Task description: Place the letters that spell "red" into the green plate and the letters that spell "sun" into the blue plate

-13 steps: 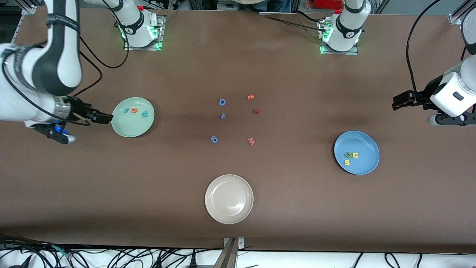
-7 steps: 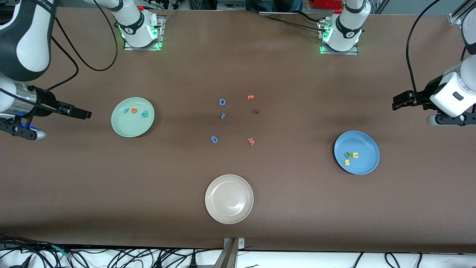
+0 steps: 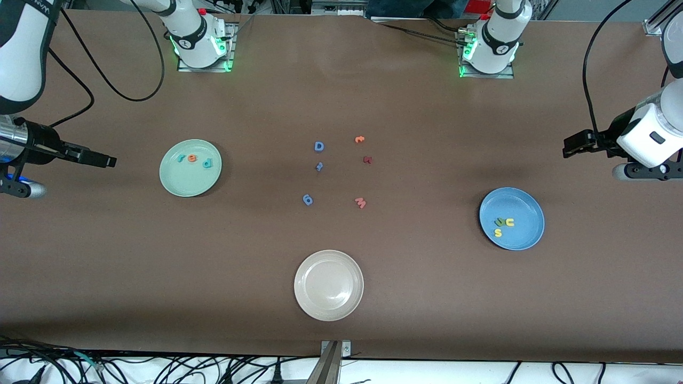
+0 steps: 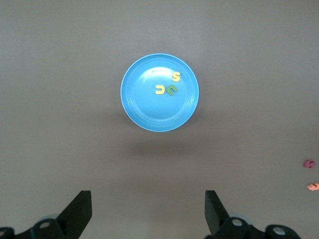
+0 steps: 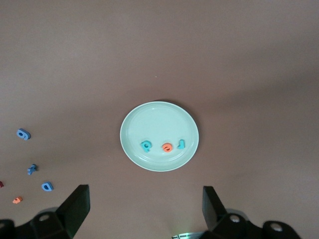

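Teal r, orange e and teal d foam letters (image 3: 192, 159) lie in our round mint-green plate (image 3: 181, 184); yellow and olive s, u, n letters (image 3: 502, 224) lie in our round blue plate (image 3: 525, 240). Both jobs look done, so our left tool (image 3: 572, 146) and right tool (image 3: 104, 159) hang open and empty, each near its end of the worktop.

Two white arms with black joint bands and black cables rise from round white bases lit by green lamps on grey plates. The right hand (image 3: 104, 160) has slim black fingers on a silvery wrist with a blue light. The left hand (image 3: 573, 144) is black on a white wrist block.
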Robot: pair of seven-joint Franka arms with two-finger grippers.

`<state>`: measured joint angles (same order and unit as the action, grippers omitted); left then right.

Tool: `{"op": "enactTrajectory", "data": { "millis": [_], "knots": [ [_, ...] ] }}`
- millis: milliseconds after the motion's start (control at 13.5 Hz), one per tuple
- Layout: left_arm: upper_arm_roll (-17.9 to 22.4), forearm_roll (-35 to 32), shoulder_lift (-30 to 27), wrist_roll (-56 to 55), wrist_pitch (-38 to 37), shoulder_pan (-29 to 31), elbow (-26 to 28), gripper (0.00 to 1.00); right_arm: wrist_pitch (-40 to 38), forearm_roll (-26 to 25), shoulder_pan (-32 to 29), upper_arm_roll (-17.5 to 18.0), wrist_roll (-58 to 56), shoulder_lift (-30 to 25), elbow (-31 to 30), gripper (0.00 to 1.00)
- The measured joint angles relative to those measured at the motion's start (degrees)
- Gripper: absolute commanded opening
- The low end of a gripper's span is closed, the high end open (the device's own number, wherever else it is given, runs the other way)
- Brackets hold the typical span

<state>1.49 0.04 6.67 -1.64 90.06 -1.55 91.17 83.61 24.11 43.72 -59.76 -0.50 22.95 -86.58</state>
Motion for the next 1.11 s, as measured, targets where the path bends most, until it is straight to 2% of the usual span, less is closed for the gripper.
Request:
{"op": "enactTrajectory", "data": {
  "millis": [297, 446, 1040, 1114],
  "knots": [
    [0.0, 0.0, 0.0, 0.0, 0.0, 0.0, 0.0, 1.00, -1.0, -0.6, -8.2, 9.3, -0.2, 0.0, 3.3, 0.99],
    [0.0, 0.0, 0.0, 0.0, 0.0, 0.0, 0.0, 1.00, -2.5, -3.0, -12.9, 14.7, -0.2, -0.3, 6.0, 0.99],
    [0.0, 0.0, 0.0, 0.0, 0.0, 0.0, 0.0, 1.00, -0.1, -16.0, -38.5, 47.0, -0.2, -6.0, 7.9, 0.97],
    [0.0, 0.0, 0.0, 0.0, 0.0, 0.0, 0.0, 1.00, 0.4, -17.7, -40.7, 49.8, -0.3, -6.2, 7.9, 0.95]
  ]
}}
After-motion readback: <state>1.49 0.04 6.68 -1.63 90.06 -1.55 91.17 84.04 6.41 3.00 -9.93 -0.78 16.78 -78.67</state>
